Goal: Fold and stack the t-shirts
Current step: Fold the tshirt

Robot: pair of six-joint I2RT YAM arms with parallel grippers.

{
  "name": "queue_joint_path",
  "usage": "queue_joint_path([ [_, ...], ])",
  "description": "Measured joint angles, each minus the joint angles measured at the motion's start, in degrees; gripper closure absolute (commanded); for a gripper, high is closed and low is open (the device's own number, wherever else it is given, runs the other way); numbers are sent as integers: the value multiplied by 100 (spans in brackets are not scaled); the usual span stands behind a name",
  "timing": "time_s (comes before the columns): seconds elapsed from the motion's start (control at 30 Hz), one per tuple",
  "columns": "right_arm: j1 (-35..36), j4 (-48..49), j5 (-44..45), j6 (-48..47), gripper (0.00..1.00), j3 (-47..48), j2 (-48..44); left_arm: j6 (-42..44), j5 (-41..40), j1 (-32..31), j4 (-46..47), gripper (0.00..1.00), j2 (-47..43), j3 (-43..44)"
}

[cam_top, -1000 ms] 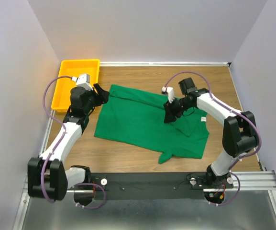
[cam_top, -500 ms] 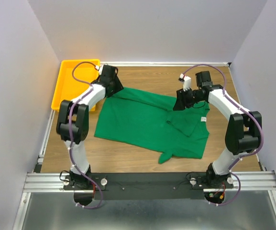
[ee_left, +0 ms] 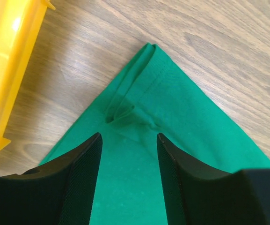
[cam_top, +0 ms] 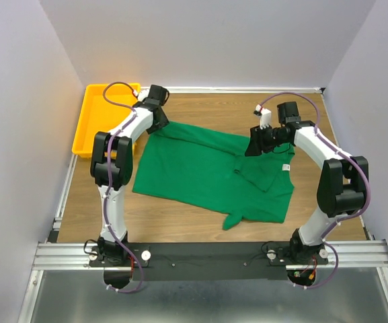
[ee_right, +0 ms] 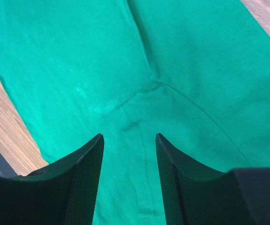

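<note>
t-shirt (cam_top: 194, 171): flat on counter (cam_top: 173, 219), between the arms | long axis left-right, neck end pointing right | left jaws: apart over far-left corner, gripping nothing | right jaws: apart above right part, gripping nothing

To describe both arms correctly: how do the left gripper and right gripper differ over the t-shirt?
The left gripper is over a folded corner of the t-shirt; the right gripper is over a seam in its right part. Beside the left gripper lie table and the yellow tray; under the right gripper is almost only cloth. Both are open, holding nothing.
</note>
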Motion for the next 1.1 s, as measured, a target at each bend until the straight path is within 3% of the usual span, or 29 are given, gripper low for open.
queue_joint_path([
  [0.17, -26, 2, 0, 37, 44, 0, 0, 114, -85, 0, -109, 55, 214, 164],
  [0.4, -28, 4, -2, 37, 44, -7, 0, 522, -289, 0, -339, 61, 503, 581],
  [0.47, -28, 7, 0, 37, 44, -17, 0, 649, -365, 0, -343, 69, 514, 684],
  [0.73, -28, 7, -2, 39, 44, -39, 0, 1239, -407, 0, -321, 67, 568, 841],
  [0.93, -28, 15, -2, 44, 44, -48, 0, 1593, -203, 2, -284, 57, 632, 839],
  [1.1, -28, 20, -2, 55, 44, -90, 0, 1716, -20, 33, -221, 55, 632, 839],
])
